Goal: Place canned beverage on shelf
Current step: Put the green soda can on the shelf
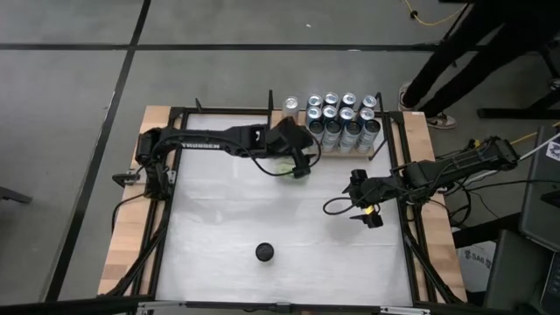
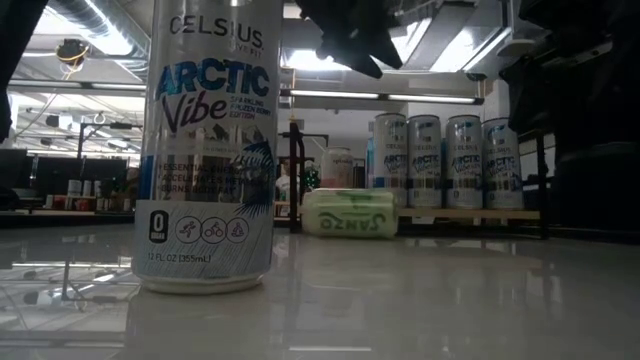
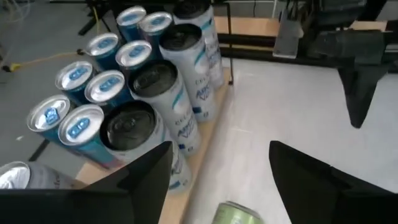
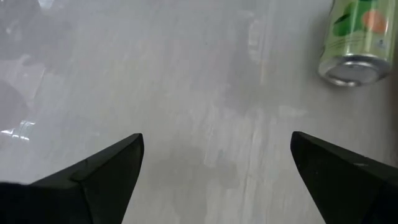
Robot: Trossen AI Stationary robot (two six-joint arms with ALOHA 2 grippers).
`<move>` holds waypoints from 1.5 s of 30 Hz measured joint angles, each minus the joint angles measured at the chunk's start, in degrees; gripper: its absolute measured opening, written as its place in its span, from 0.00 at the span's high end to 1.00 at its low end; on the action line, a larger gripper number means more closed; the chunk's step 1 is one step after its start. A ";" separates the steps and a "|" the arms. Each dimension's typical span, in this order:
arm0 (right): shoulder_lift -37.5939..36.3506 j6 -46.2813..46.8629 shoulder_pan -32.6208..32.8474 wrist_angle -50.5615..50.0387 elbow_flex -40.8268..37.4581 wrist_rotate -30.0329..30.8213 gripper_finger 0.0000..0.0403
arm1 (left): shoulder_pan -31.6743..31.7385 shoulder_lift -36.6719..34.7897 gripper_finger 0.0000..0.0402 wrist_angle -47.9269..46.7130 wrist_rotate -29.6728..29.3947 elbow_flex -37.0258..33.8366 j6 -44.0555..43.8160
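The left gripper (image 1: 296,166) hangs above a green can (image 1: 286,167) that lies on its side on the white table (image 1: 219,219), toward the far side, just in front of the shelf's left end. Its fingers (image 3: 146,177) stand apart with the gap between them empty; in the left wrist view the can's end (image 3: 236,213) shows below the gap, and in the low view the can (image 2: 348,213) rests on the table with the gripper (image 2: 350,40) well above it, not touching.

The shelf sits at the far edge of the table and carries a row of blue-and-white cans (image 1: 347,131) standing upright, with more cans behind them. One more can (image 1: 291,104) stands alone just left of that group, on the same board.

The right gripper (image 1: 366,210) waits over the right side of the table, its fingers (image 4: 99,171) spread wide and holding nothing.

A tall blue-and-white can (image 1: 265,253) stands upright near the front middle of the table, well apart from both grippers. At the far right, beyond the table, a person's legs (image 1: 446,61) show.
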 joint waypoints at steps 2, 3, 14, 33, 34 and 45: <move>0.00 0.00 0.00 -0.04 0.00 -0.01 0.02 | 0.35 0.00 0.38 -0.60 1.58 0.00 -0.19; 0.00 0.00 -0.01 0.02 0.00 -0.02 0.02 | 0.35 0.07 0.39 -0.83 2.33 0.00 -0.18; 0.00 0.00 0.00 0.02 0.00 -0.02 0.02 | -0.16 0.15 0.41 -10.92 3.06 -0.07 -4.27; 0.00 0.01 -0.01 0.02 0.00 -0.02 0.02 | -0.19 0.21 0.39 -16.99 7.81 -0.07 -6.13; 0.00 0.00 -0.02 0.03 0.00 -0.02 0.02 | -0.19 0.21 0.37 -17.47 7.80 -0.07 -6.20; 0.00 0.00 0.00 0.06 0.00 -0.02 0.02 | -0.16 1.77 0.08 -17.69 5.99 -1.19 -5.81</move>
